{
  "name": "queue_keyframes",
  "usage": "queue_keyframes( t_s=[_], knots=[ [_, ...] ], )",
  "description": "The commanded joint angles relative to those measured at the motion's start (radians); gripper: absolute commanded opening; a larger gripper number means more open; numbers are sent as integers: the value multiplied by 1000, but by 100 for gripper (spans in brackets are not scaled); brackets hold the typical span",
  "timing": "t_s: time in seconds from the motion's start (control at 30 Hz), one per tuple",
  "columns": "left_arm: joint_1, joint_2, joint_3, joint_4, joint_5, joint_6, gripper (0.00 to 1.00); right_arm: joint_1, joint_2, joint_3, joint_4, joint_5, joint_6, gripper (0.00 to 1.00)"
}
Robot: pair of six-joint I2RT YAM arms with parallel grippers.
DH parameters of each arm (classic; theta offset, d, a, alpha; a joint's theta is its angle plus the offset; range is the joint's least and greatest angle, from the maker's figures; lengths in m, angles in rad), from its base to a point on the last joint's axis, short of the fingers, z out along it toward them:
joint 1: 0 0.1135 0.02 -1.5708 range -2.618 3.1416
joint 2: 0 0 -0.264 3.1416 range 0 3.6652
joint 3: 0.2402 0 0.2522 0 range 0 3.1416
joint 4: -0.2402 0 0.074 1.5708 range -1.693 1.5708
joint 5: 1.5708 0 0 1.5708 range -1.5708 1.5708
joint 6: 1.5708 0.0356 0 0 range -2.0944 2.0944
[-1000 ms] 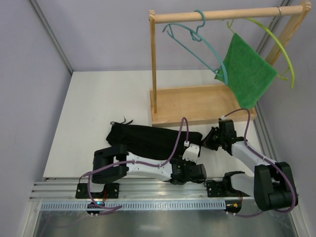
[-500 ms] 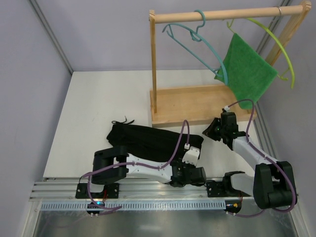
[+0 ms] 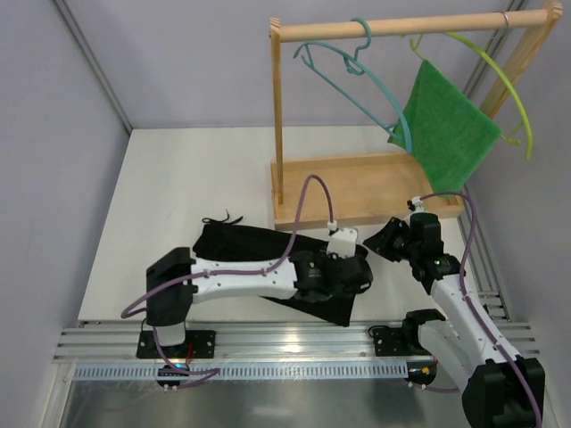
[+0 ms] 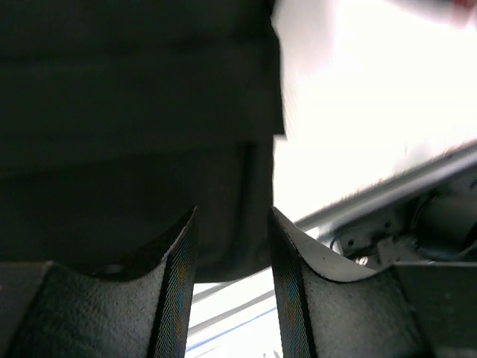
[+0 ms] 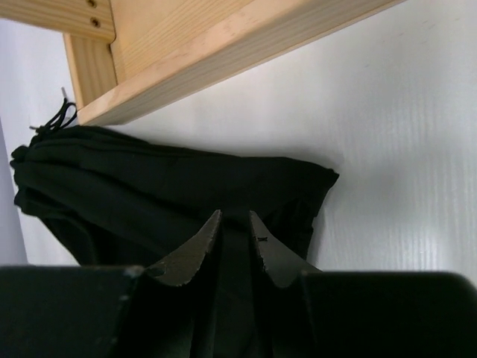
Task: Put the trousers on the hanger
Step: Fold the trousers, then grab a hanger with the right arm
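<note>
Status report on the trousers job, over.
Left fingers parted, empty, over trousers. Right fingers barely parted, empty. Trousers flat on table; hanger bare on rail. Green cloth hangs right beside hanger.

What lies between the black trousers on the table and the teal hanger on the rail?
In the top view, only the rack's wooden base lies between the trousers and the hanger, which hangs above it from the rail.
</note>
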State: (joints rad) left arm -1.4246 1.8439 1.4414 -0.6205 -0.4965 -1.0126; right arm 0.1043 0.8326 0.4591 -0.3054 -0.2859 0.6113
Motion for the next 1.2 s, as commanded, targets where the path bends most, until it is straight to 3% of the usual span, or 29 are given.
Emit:
queue_keyframes(
  t_s=[0.0,0.1,0.3,0.53,0.73,1.0,1.07,1.1,1.17],
  knots=[
    [105,-144,-19,-106,4,19,42,37,-41,-37,-15,-78,71,23],
    [284,-221,-94,-162,71,31,38,152,-27,-74,93,-49,151,23],
    [643,-406,-257,-203,121,72,27,362,100,-66,121,20,238,23],
    [1086,-554,-511,-107,225,95,19,331,196,-152,128,215,265,28],
    [1130,-473,-616,-22,268,92,16,244,336,-34,66,264,127,31],
    [1127,-480,-739,-10,328,-35,14,202,249,99,-12,249,-74,41],
    [1127,-572,-730,-54,285,-43,19,207,200,171,-101,208,-125,47],
    [1127,-613,-698,-100,264,-40,29,215,176,196,-166,176,-145,50],
    [1125,-681,-652,-133,220,-31,43,221,94,275,-233,157,-188,67]
  ],
)
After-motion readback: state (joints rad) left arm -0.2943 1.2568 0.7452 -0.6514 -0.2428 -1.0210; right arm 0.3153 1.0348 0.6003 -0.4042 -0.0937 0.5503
